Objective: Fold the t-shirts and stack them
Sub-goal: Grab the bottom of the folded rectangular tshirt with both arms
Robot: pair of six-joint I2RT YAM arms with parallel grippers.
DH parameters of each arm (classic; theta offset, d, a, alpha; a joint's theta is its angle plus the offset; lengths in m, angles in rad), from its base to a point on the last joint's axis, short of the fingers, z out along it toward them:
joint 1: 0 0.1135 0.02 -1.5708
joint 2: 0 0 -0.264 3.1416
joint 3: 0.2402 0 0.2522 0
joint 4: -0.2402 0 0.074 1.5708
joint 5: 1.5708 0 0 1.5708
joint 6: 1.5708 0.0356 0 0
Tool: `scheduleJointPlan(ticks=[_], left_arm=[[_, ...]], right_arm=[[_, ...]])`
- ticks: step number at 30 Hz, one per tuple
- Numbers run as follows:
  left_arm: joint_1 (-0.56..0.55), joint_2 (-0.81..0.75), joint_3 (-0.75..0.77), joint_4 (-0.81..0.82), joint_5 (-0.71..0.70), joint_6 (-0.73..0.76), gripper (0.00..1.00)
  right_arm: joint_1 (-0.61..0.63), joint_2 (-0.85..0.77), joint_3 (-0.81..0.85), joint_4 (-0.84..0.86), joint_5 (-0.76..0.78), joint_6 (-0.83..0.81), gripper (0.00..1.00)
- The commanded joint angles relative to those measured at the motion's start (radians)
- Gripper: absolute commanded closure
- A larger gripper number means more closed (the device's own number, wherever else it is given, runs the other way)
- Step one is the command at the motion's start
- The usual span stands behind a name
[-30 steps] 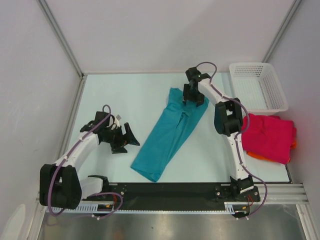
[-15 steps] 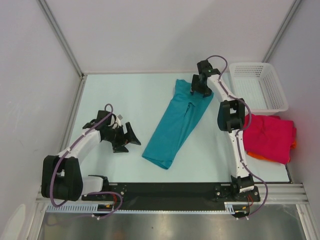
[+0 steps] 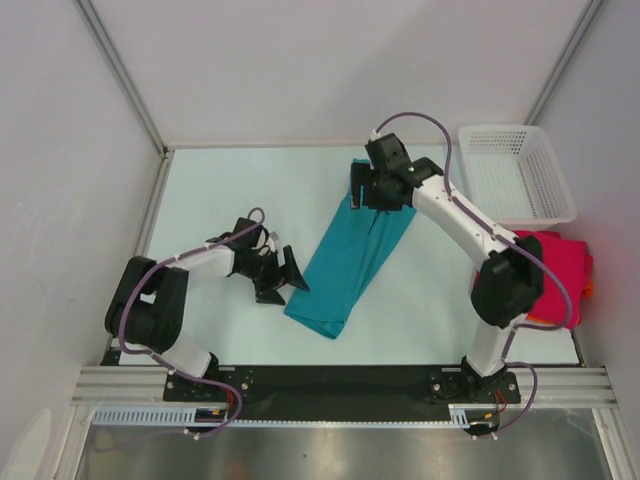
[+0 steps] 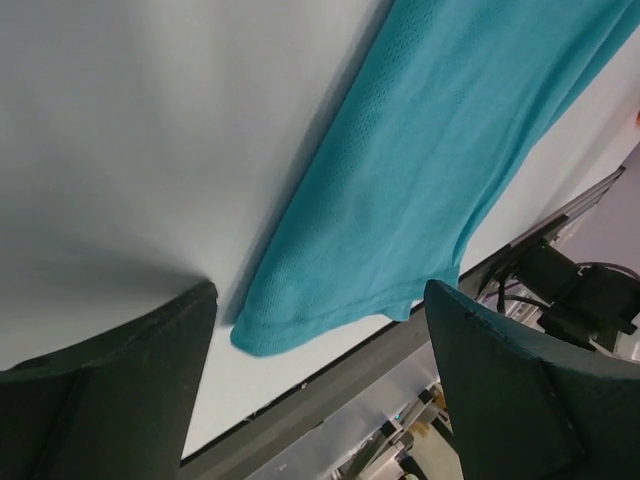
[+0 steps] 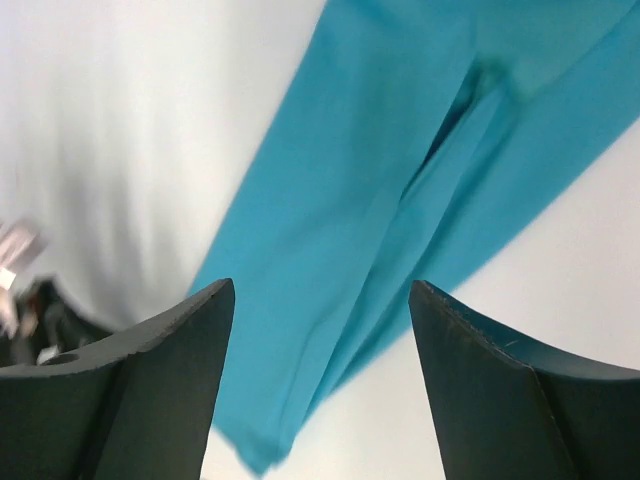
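- The teal t-shirt (image 3: pixel 352 258) is lying on the worktop (image 3: pixel 230 190) as a long, narrow, folded strip, running diagonally from the far middle towards the near edge.
- The left hand (image 3: pixel 290 277) is sitting low just beside the strip's near left edge with its jaws spread wide. In its wrist view, the shirt's near corner is showing between the two fingers (image 4: pixel 110 390), with nothing gripped.
- The right hand (image 3: pixel 363 193) is hovering over the strip's far end, jaws apart and gripping nothing.
- The crimson-pink t-shirt (image 3: pixel 556 268) is lying bunched at the right edge, with an orange t-shirt (image 3: pixel 589 287) peeking out beneath it.
- A white basket (image 3: pixel 515 170) is standing at the far right corner.
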Motion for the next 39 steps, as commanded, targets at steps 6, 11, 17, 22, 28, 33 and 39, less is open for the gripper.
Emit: scheduleJointPlan(ticks=[6,11,17,22,28,33,39], left_arm=[[-0.105,-0.014,-0.095,0.165,0.006,-0.109,0.11],[-0.124,-0.048,-0.109,0.168,0.018,-0.116,0.26],[-0.13,-0.08,-0.11,0.172,0.032,-0.132,0.8],[-0.137,-0.079,-0.112,0.171,0.051,-0.13,0.88],[-0.141,-0.103,-0.121,0.157,0.071,-0.127,0.97],[-0.141,-0.137,-0.126,0.14,0.066,-0.139,0.97],[-0.141,-0.146,-0.113,0.131,0.077,-0.138,0.98]], right_arm=[[0.14,-0.335,-0.484,0.094,-0.059,0.203,0.23],[0.206,-0.41,-0.654,0.118,-0.042,0.27,0.23],[0.272,-0.444,-0.809,0.154,-0.05,0.359,0.23],[0.359,-0.444,-0.863,0.193,-0.053,0.454,0.24],[0.459,-0.407,-0.867,0.233,-0.047,0.53,0.24],[0.52,-0.355,-0.857,0.264,-0.047,0.58,0.24],[0.566,-0.296,-0.881,0.313,-0.039,0.629,0.25]])
